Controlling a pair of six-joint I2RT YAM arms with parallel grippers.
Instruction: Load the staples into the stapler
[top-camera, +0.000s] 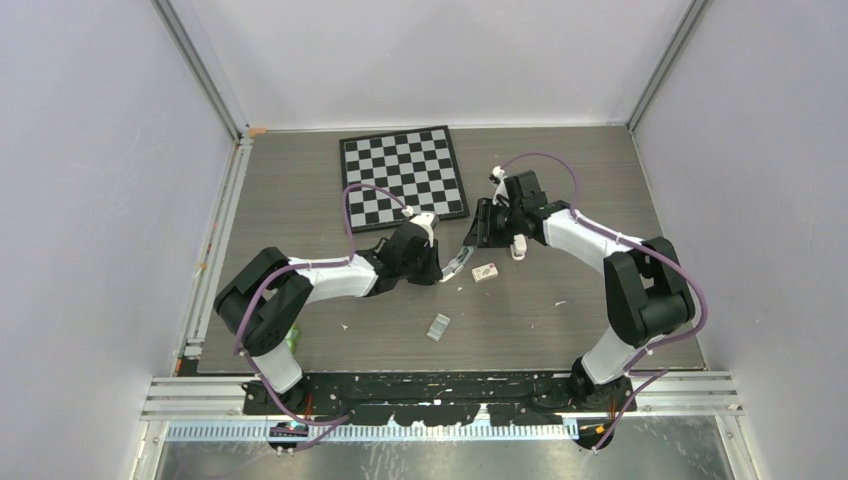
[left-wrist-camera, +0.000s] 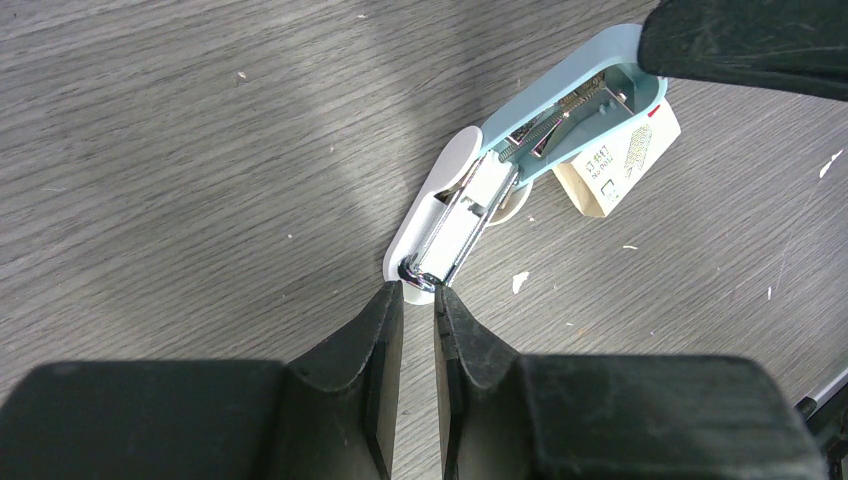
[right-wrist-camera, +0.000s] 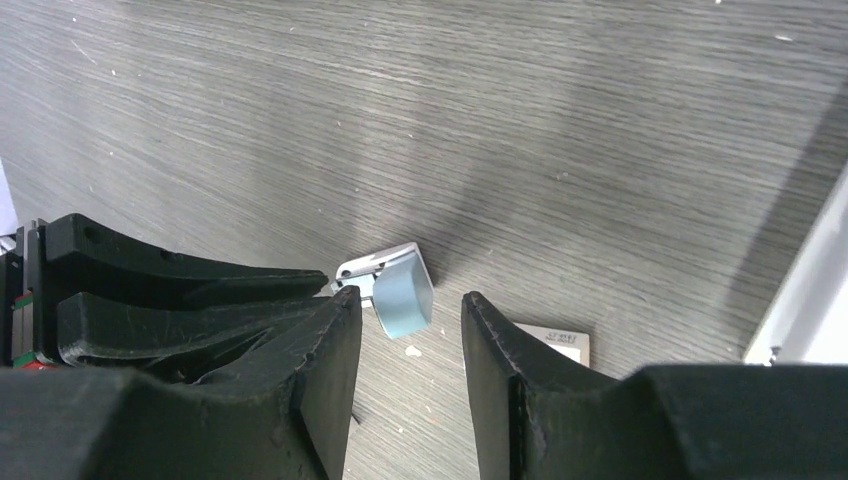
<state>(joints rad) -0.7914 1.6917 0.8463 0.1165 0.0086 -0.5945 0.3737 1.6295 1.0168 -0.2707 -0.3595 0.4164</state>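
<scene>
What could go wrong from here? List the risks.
1. The left gripper meets only the tip of the metal channel of the stapler; it may slip off.
2. The staples lie apart, unheld, with both grippers at the stapler; withdrawing the right gripper might let the blue top arm fall shut.
3. The small box by that arm could get nudged.

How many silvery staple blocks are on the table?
1. The flat silvery-grey staples block lies loose, nearer the arm bases than the white plastic stapler. Others may hide in the tan cardboard box.
</scene>
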